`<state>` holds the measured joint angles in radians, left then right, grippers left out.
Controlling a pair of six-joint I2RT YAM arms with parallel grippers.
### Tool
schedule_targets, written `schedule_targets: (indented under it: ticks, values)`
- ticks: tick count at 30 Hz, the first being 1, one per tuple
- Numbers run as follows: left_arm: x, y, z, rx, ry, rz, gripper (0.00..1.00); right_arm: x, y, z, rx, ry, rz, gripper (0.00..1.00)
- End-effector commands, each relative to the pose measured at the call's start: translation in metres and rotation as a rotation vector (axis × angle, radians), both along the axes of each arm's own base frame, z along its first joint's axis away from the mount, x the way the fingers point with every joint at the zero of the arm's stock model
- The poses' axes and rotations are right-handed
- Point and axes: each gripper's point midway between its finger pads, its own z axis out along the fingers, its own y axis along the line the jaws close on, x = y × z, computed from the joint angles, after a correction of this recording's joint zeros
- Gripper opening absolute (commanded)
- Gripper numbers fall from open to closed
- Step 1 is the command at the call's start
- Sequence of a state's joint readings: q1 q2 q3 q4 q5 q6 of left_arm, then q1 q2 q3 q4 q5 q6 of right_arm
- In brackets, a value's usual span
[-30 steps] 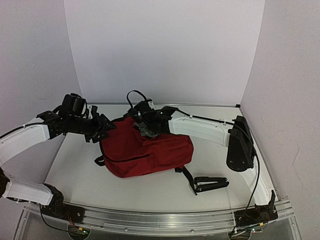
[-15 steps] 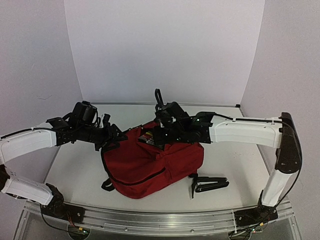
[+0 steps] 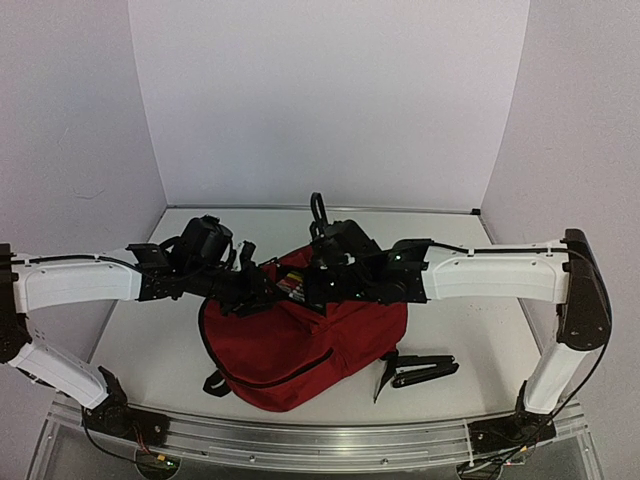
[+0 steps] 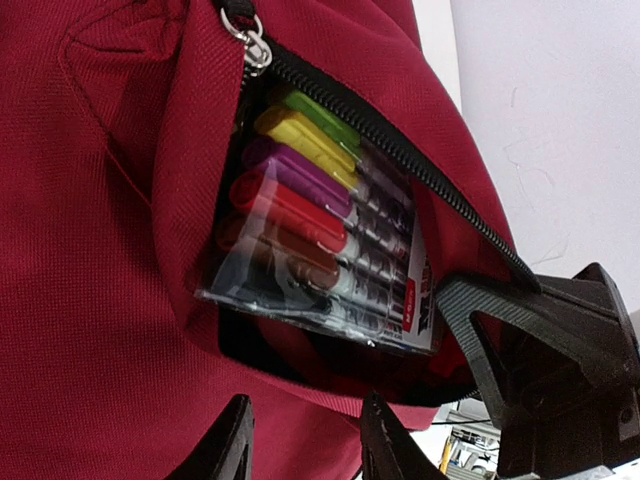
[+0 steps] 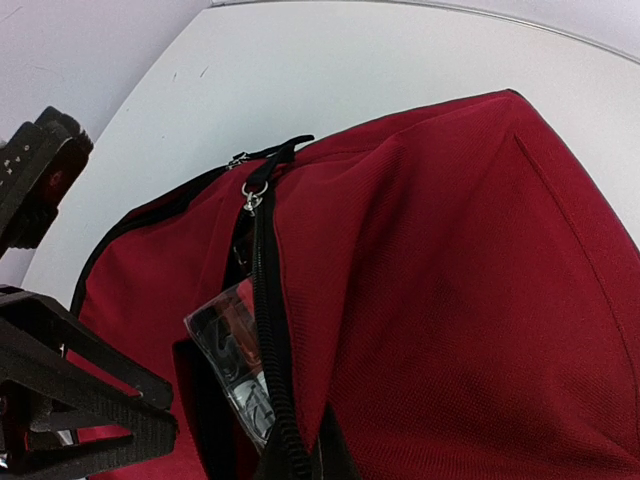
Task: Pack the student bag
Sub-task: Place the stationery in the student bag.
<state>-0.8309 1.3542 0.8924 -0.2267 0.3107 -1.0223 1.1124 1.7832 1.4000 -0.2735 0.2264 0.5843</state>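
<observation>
The student bag (image 3: 300,340) is a dark red backpack standing in the middle of the table, its black zipper open at the top. A clear pack of coloured markers (image 4: 320,250) sits in the opening; it also shows in the top view (image 3: 291,285) and the right wrist view (image 5: 235,360). My left gripper (image 3: 258,292) is open at the opening's left lip, its fingertips (image 4: 232,440) apart over the red fabric. My right gripper (image 3: 318,285) is shut on the zipper edge (image 5: 285,440) of the bag's top, with its own fingers mostly hidden in its wrist view.
A black flat object (image 3: 422,368) lies on the table to the right of the bag, by a black strap (image 3: 384,372). White walls enclose the table on the left, back and right. A metal rail (image 3: 320,440) runs along the near edge.
The right gripper has drawn the bag's top up and toward the near edge, so the bag stands more upright. My left arm has swung right to the opening, where the marker pack now shows.
</observation>
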Motion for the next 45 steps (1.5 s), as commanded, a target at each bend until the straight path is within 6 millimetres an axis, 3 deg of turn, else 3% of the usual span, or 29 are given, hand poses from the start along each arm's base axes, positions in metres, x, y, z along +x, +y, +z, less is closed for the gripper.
schedule_targets:
  ticks: [1,4,10,20,32,40,45]
  values:
    - [0.019,-0.008,0.027,-0.036,-0.085,0.051,0.32,-0.013,0.015,0.033,0.126,-0.018,0.037,0.00]
    - [0.023,-0.006,0.028,-0.034,-0.099,0.074,0.26,-0.016,0.016,0.030,0.128,-0.011,0.041,0.00]
    - [0.028,-0.004,0.037,-0.055,-0.132,0.100,0.24,-0.019,0.018,0.027,0.129,-0.003,0.049,0.00]
    - [0.031,-0.018,0.012,-0.016,-0.060,0.073,0.25,-0.020,0.018,0.032,0.139,-0.007,0.054,0.00]
    - [0.043,-0.034,0.001,0.002,-0.047,0.056,0.28,-0.023,0.008,0.037,0.146,-0.014,0.042,0.00]
    - [0.063,-0.049,0.004,-0.039,-0.125,0.069,0.22,-0.023,0.007,0.037,0.150,-0.010,0.036,0.00]
    - [0.079,-0.057,0.019,-0.101,-0.208,0.105,0.17,-0.022,0.008,0.037,0.167,0.000,0.022,0.00]
